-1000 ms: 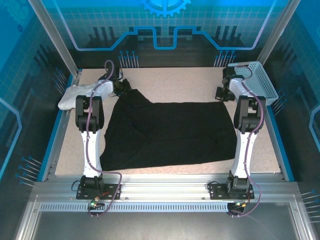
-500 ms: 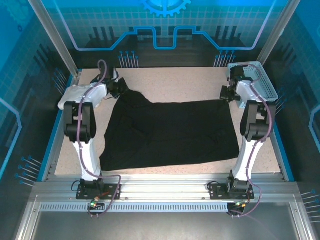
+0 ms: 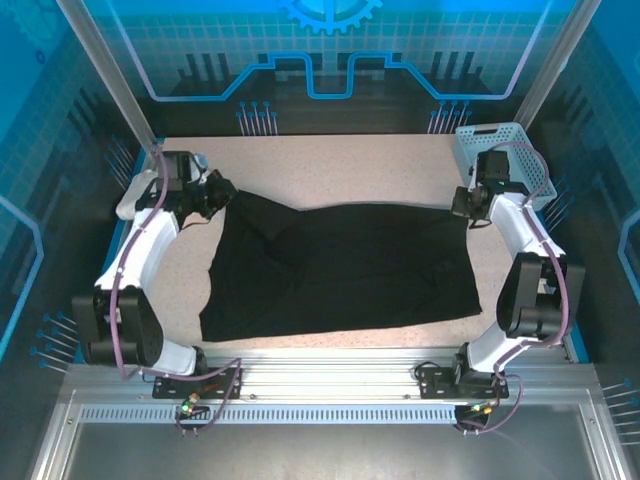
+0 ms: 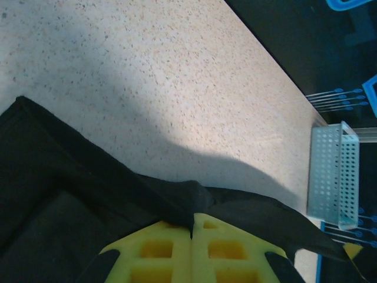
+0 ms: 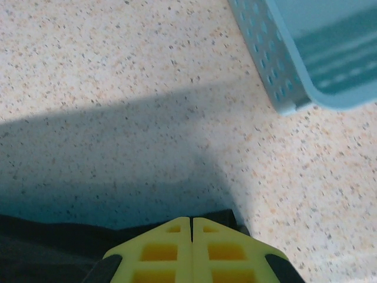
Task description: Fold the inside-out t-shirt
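At far corners, left claw (image 4: 192,219) and right claw (image 5: 191,222) each pinch black t-shirt (image 3: 340,265), its far edge lifted off desk (image 3: 350,170); no fold yet.

My left claw (image 3: 213,192) and right claw (image 3: 464,205) pinch the black shirt's (image 3: 340,265) far corners. Its far edge is held up off the table (image 3: 350,165), with a basket (image 3: 505,160) near my right claw.

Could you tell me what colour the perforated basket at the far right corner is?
The basket is pale blue, clearest in the right wrist view.
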`<state>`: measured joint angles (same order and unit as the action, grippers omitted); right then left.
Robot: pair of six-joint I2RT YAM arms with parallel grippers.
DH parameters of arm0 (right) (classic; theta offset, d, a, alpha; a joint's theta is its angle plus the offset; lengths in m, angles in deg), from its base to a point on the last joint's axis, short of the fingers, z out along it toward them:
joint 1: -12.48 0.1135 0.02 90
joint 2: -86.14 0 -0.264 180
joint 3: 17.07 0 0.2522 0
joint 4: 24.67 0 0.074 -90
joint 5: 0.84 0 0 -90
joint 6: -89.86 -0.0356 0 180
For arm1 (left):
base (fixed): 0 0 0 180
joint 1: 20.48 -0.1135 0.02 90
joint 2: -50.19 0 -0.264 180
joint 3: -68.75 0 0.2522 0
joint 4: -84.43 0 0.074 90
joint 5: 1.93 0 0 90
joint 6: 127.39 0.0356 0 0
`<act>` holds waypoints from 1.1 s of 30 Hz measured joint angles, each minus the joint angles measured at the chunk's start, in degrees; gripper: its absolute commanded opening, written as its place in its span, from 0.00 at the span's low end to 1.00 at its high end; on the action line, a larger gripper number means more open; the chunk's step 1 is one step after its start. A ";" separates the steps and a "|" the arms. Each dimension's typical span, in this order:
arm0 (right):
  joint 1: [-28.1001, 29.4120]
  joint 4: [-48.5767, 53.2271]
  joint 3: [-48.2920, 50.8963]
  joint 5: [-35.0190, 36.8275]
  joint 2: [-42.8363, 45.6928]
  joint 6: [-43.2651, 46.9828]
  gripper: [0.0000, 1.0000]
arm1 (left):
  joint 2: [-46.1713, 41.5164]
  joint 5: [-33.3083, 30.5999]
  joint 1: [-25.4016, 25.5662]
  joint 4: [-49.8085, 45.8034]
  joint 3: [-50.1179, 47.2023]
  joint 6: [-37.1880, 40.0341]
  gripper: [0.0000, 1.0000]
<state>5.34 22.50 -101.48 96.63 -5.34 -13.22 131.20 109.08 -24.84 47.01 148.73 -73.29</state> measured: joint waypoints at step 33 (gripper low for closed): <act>-2.21 2.08 11.85 4.63 5.18 -2.80 0.00 | -25.51 8.44 -3.41 -27.78 -13.60 5.90 0.00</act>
<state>3.13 24.57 -89.63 101.26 -0.16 -16.02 105.69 117.52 -28.25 19.23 135.13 -67.39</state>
